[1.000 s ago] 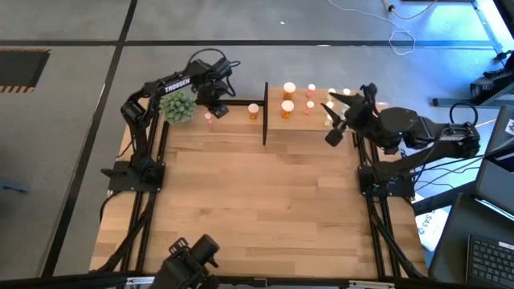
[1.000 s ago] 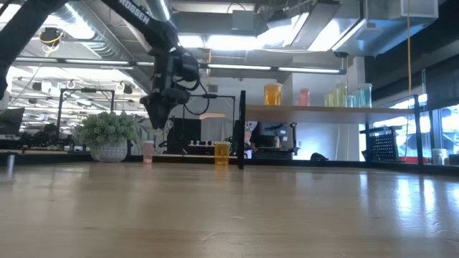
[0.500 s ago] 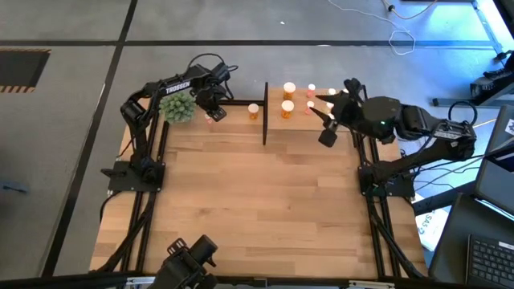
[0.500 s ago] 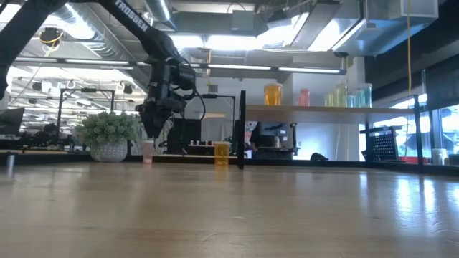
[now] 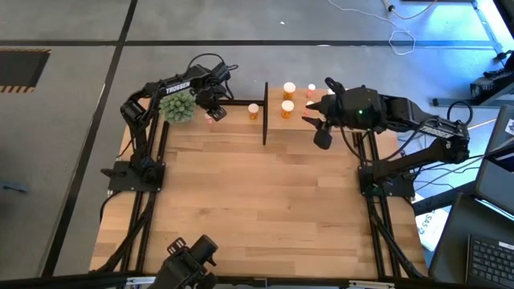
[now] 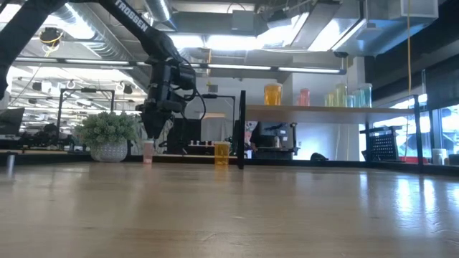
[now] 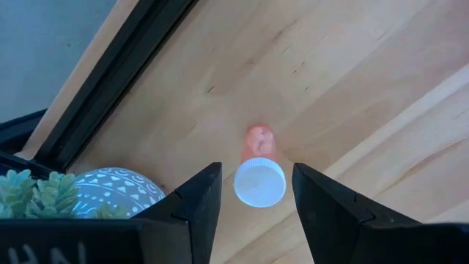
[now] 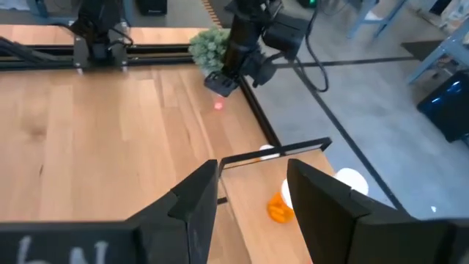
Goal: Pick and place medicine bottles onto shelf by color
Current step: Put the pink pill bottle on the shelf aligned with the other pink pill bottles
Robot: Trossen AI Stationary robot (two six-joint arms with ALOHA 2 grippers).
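Light-wood plank worktop (image 5: 257,201), black rails along its left and right edges. Green fuzzy plant ball (image 5: 177,106) near the far-left corner of the worktop; in the low view it sits in a small white patterned pot (image 6: 109,151). Same pot with white triangle pattern shows in the left wrist view (image 7: 110,191), green leaves beside it. Grey floor around the worktop with dark tape lines (image 5: 120,44). White cable (image 5: 401,36) loops on the floor at the far right. Laptop keyboard (image 5: 490,261) at the near-right corner. Room behind has ceiling lights, shelving and desks, blurred.
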